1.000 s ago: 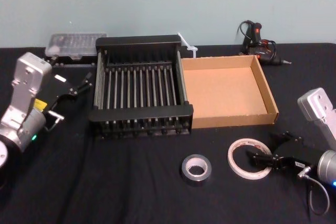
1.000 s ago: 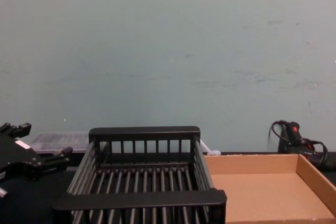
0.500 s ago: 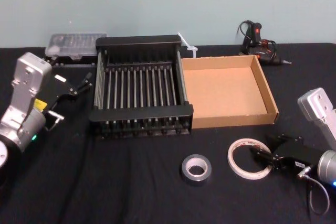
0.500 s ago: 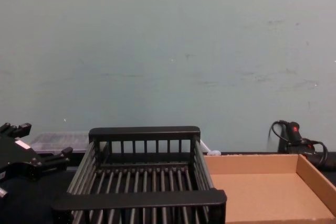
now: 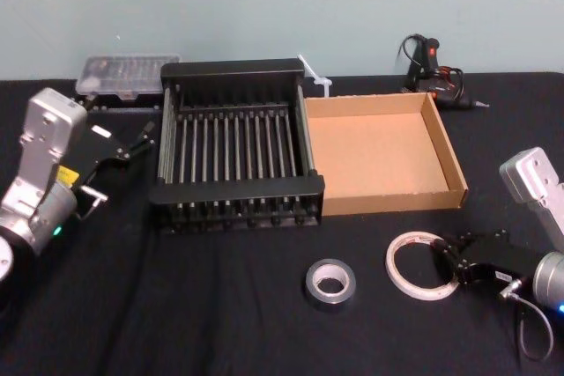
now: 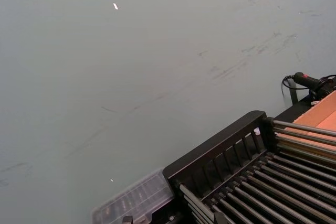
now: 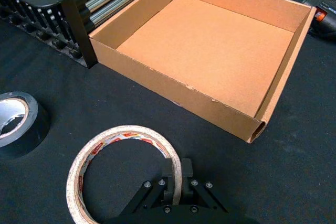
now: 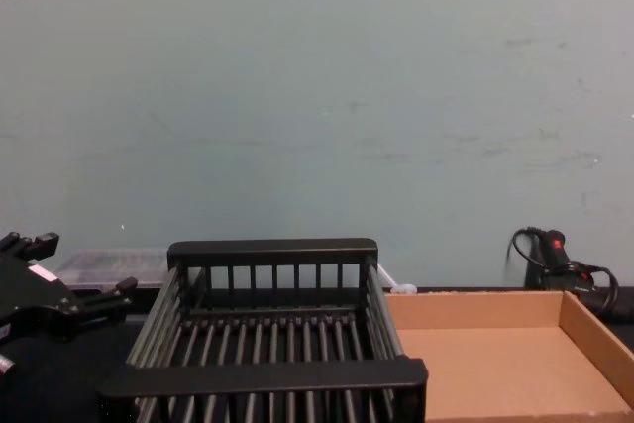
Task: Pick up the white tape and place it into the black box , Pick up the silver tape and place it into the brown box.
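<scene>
The white tape [image 5: 391,269] lies flat on the black cloth at the front right, and my right gripper [image 5: 443,261] is shut on the near side of its ring. In the right wrist view the two fingertips [image 7: 167,177] pinch the ring's wall of the white tape [image 7: 124,130]. The silver tape [image 5: 330,282] lies flat to its left, apart from it, also seen as the silver tape [image 7: 13,124]. The black box [image 5: 236,189] and the brown box [image 5: 445,151] stand side by side behind them. My left gripper [image 5: 123,165] hangs open left of the black box.
A clear plastic bit case [image 5: 128,72] sits left of the black box's far end at the back left. A black and red corded tool [image 5: 432,63] lies at the back right, and a white plastic piece [image 5: 315,77] lies between the boxes' far corners. A pale wall backs the table.
My right gripper's fingers have shut from wide open onto the white tape's wall, nudging the ring slightly. The left arm has not moved.
</scene>
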### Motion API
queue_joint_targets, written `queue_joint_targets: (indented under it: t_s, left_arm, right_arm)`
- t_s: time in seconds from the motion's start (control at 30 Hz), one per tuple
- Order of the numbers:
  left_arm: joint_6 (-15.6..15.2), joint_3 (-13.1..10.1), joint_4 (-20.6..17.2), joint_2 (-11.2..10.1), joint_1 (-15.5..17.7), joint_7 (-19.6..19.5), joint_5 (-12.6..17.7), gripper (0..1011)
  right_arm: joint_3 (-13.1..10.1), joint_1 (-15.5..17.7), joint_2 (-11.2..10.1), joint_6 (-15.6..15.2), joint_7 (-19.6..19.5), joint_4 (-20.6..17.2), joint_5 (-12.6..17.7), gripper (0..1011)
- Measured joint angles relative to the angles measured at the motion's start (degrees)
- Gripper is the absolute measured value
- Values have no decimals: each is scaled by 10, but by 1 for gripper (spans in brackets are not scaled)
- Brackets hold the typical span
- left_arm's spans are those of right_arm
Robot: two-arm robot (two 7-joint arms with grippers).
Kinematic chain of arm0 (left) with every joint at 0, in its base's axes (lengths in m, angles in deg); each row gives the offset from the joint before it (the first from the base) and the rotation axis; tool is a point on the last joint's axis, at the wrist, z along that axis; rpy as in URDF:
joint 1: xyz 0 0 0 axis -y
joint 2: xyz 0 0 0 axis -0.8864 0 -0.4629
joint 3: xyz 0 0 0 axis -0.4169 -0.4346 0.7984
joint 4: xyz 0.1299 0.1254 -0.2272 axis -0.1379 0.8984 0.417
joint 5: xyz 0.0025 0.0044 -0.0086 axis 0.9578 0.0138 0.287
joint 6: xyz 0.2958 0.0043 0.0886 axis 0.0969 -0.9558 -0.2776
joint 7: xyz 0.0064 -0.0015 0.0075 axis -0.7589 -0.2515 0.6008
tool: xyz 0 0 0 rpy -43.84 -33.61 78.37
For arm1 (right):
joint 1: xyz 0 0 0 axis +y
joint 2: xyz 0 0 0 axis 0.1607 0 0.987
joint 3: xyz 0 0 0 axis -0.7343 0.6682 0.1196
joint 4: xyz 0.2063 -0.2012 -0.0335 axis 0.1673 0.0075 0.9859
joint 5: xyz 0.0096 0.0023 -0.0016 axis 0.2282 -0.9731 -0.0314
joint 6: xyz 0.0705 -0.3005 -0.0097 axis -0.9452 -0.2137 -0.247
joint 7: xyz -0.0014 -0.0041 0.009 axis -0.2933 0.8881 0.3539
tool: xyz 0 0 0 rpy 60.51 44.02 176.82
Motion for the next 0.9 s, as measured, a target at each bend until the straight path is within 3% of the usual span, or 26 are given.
queue_joint_targets:
  t_s: [0.53, 0.9]
  left_arm:
    - [0, 0, 0, 0, 0, 0, 0, 1001]
    - [0, 0, 0, 0, 0, 0, 0, 1001]
  right_arm:
    - [-1, 1, -3, 5, 5, -2, 1, 97]
    - [-18, 3, -8, 16, 9, -27, 19, 98]
